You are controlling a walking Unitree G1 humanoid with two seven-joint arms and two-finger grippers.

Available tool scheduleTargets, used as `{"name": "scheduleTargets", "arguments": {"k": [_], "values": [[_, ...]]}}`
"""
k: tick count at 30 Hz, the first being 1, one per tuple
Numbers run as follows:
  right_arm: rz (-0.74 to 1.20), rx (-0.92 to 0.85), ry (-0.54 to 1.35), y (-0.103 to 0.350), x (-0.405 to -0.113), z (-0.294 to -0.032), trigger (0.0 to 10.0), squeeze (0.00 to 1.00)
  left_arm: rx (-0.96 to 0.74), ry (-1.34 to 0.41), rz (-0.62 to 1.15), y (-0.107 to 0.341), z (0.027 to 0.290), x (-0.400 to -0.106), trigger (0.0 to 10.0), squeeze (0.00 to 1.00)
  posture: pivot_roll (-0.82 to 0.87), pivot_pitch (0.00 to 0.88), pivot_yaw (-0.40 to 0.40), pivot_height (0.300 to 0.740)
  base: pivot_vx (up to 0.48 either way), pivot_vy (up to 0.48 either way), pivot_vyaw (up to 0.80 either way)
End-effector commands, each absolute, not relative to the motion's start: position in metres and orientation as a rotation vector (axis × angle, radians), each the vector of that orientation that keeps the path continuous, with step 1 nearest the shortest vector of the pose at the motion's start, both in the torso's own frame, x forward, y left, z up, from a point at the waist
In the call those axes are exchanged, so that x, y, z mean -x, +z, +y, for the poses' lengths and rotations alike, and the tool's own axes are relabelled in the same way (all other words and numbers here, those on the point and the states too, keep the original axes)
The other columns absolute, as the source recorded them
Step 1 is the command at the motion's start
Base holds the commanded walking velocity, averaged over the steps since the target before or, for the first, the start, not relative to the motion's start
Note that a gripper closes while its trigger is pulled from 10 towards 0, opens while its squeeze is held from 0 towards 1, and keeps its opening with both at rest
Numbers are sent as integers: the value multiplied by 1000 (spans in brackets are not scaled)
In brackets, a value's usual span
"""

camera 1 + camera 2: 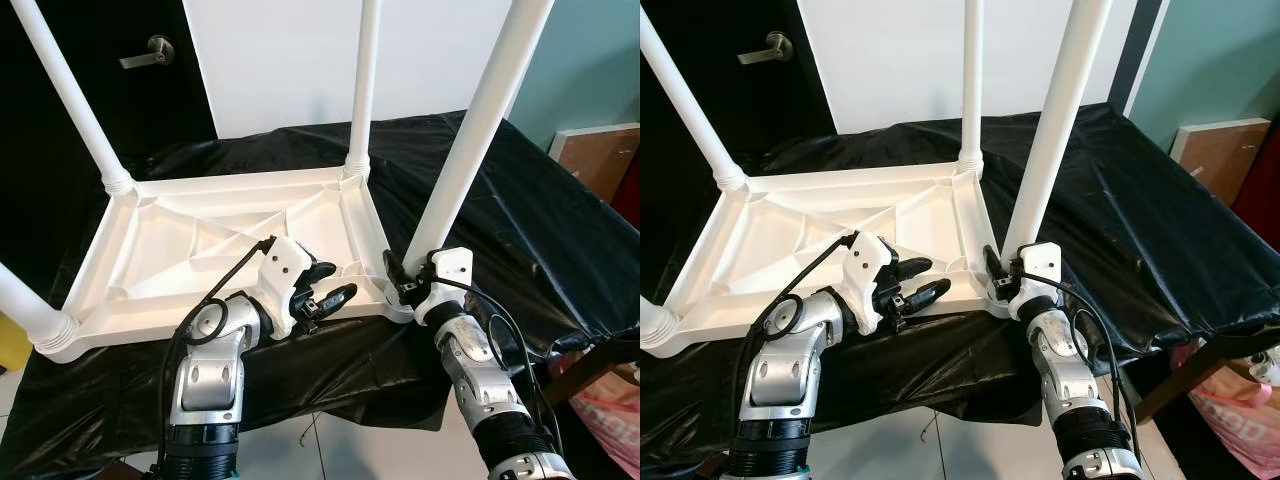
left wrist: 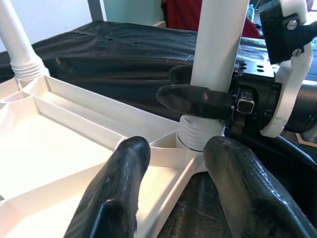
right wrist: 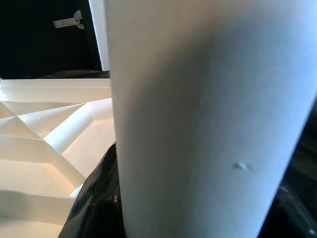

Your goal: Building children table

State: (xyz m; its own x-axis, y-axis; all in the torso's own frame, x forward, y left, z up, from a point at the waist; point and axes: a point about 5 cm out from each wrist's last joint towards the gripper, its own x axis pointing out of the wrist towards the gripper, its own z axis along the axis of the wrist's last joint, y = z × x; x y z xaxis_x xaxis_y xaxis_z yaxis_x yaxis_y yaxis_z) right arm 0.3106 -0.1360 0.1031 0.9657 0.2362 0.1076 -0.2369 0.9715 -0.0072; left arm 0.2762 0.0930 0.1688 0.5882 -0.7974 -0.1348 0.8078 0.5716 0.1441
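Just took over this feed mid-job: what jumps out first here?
A white plastic tabletop lies upside down on a black-covered table, white legs sticking up from its corners. The right gripper is shut on the near right leg, just above its threaded socket. The left gripper hovers open at the tabletop's near edge, close beside that corner.

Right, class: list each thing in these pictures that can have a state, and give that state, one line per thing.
Tabletop: upside down on the black sheet, ribbed underside up.
Near right leg: upright in its corner socket, gripped.
Other three legs: standing in their sockets.
Right pincer: shut on the near right leg's base.
Left pincer: open, at the tabletop's near edge.
Door: closed.
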Motion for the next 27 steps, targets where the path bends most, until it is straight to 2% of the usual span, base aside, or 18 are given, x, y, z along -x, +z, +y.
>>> {"name": "scheduleTargets", "arguments": {"k": [1, 5, 11, 12, 19, 24, 27], "values": [[86, 17, 170, 63, -297, -149, 10000, 0, -201, -681, 51, 168, 103, -284, 10000, 0, -116, 45, 39, 740, 0, 0, 0], [-13, 36, 134, 70, -292, -143, 10000, 0, -198, -679, 54, 168, 103, -284, 10000, 0, -112, 52, 35, 740, 0, 0, 0], [-57, -17, 51, 72, -286, -143, 10000, 0, -195, -674, 56, 167, 104, -283, 10000, 0, -109, 55, 34, 740, 0, 0, 0], [-38, -41, -22, 69, -285, -147, 10000, 0, -195, -672, 58, 167, 104, -283, 10000, 0, -109, 57, 34, 740, 0, 0, 0], [-21, -36, -171, 68, -286, -158, 10000, 0, -195, -672, 58, 168, 104, -283, 10000, 0, -110, 58, 36, 740, 0, 0, 0], [-26, -27, -205, 69, -287, -160, 10000, 0, -195, -672, 58, 168, 104, -283, 10000, 0, -111, 60, 38, 740, 0, 0, 0], [-38, -23, -331, 73, -290, -170, 10000, 0, -195, -673, 57, 168, 104, -282, 10000, 0, -112, 61, 37, 740, 0, 0, 0]]}}
